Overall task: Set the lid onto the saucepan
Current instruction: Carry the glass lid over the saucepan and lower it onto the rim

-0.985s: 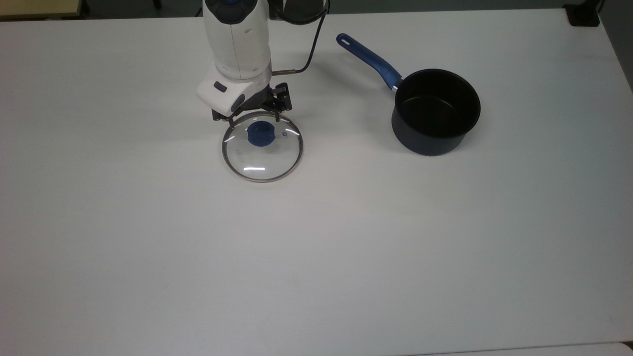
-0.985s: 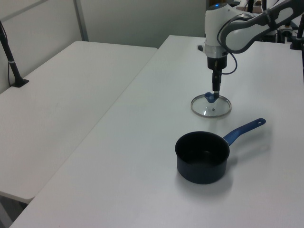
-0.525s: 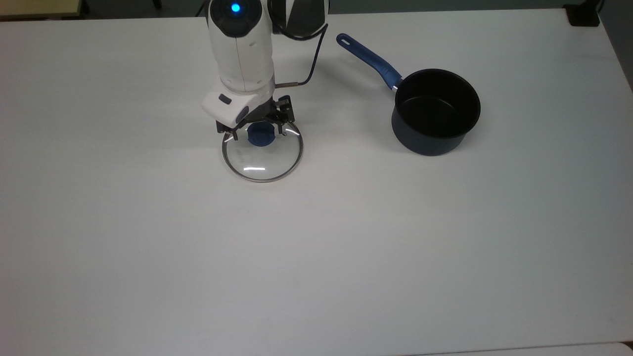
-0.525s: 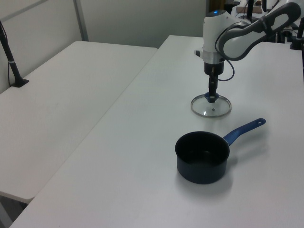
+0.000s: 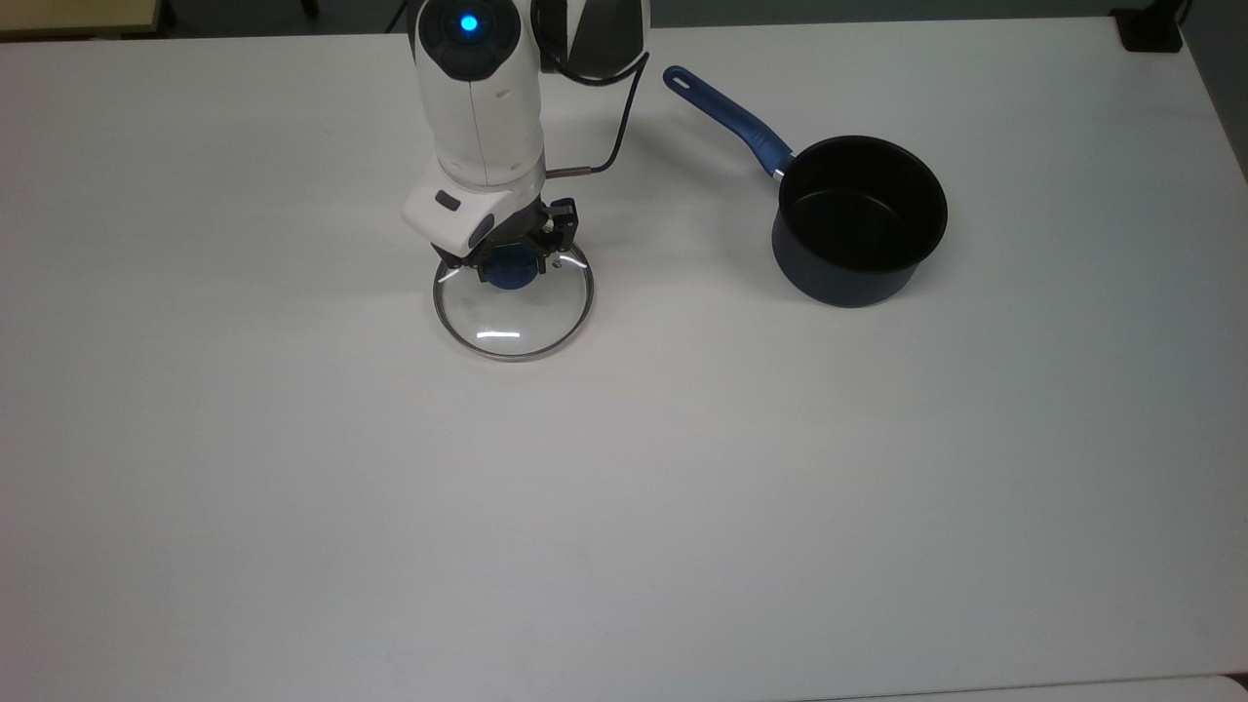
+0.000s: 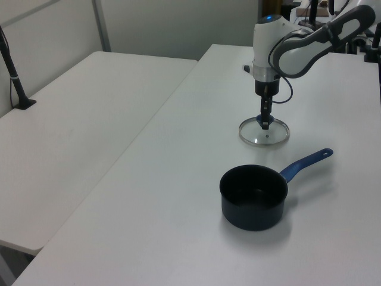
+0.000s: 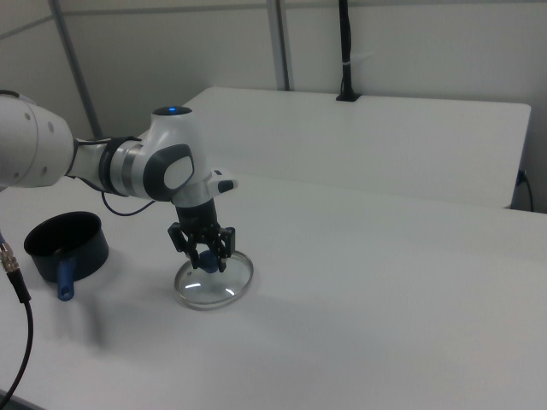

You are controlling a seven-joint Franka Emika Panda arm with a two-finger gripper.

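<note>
Glass lid [image 5: 514, 310], upper-centre of the top view, flat on table [image 5: 624, 487]; gripper [image 5: 514, 265] has dropped onto its knob [image 5: 509, 274], jaws narrowed around it. Saucepan [image 5: 860, 221] waits upper right. Lift next.

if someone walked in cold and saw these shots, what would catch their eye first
Probably the white robot arm reaching down from the top view's upper edge, its pincer right at the blue knob of a glass lid lying flat on the white table. Next, the dark saucepan, empty, standing apart on the top view's right, its blue handle pointing up-left.
</note>
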